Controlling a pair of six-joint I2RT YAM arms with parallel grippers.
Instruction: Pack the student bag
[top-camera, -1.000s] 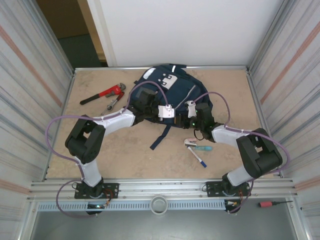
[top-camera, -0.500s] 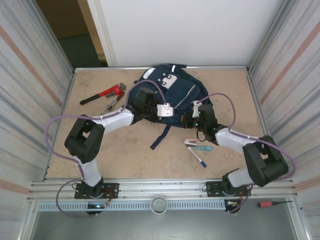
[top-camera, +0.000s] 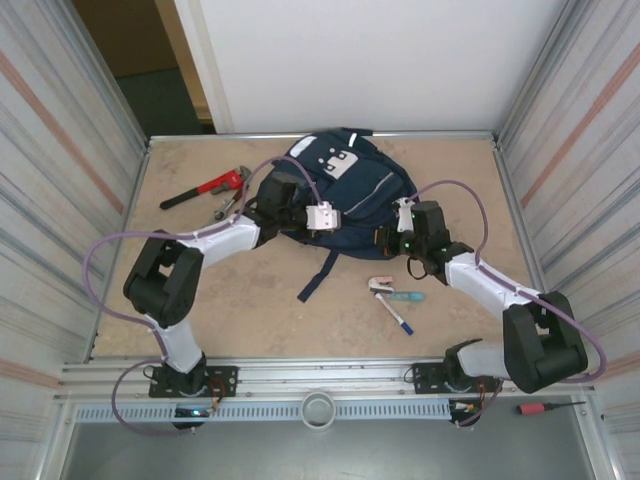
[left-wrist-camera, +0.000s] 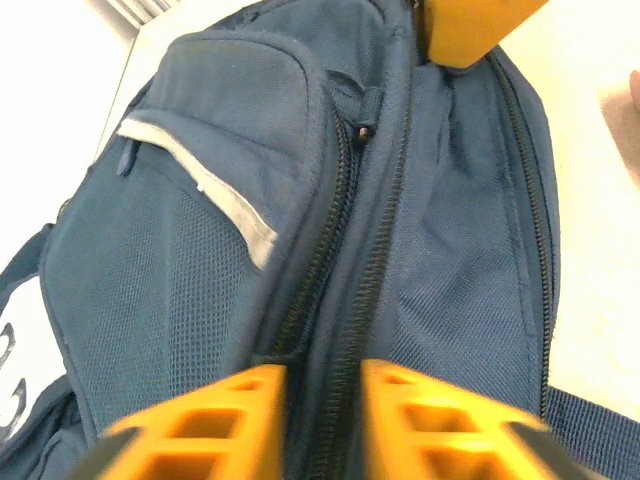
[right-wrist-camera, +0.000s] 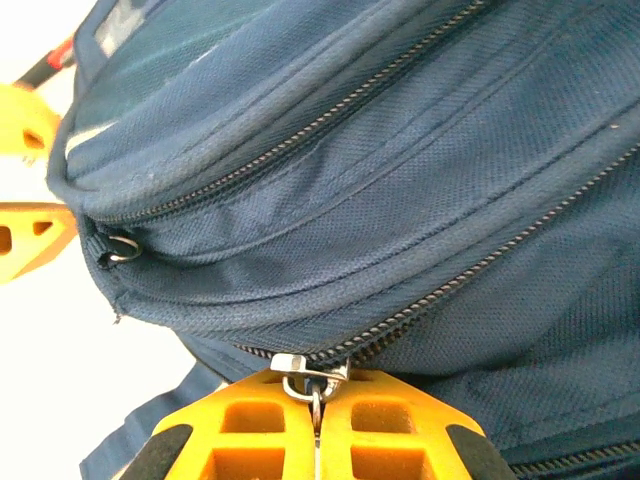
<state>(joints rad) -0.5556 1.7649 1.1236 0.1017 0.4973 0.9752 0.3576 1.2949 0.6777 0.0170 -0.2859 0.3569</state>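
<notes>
The student bag is a navy-blue backpack lying at the back middle of the table. My right gripper is shut on a metal zipper pull on the bag's near side. Seen from above, this gripper is at the bag's near right edge. My left gripper stands open over the bag, and a closed zipper line runs between its orange fingers. Seen from above, it rests on the bag's near left part. Both grippers point toward each other.
A red pipe wrench and a small metal tool lie left of the bag. A teal-handled tool and a blue pen lie near the right arm. A loose bag strap trails toward me. Corrugated metal walls enclose the table.
My right gripper has shut on the zipper pull and shifted slightly right. My left gripper's jaws have parted, and its wrist has moved a little farther back over the bag.
</notes>
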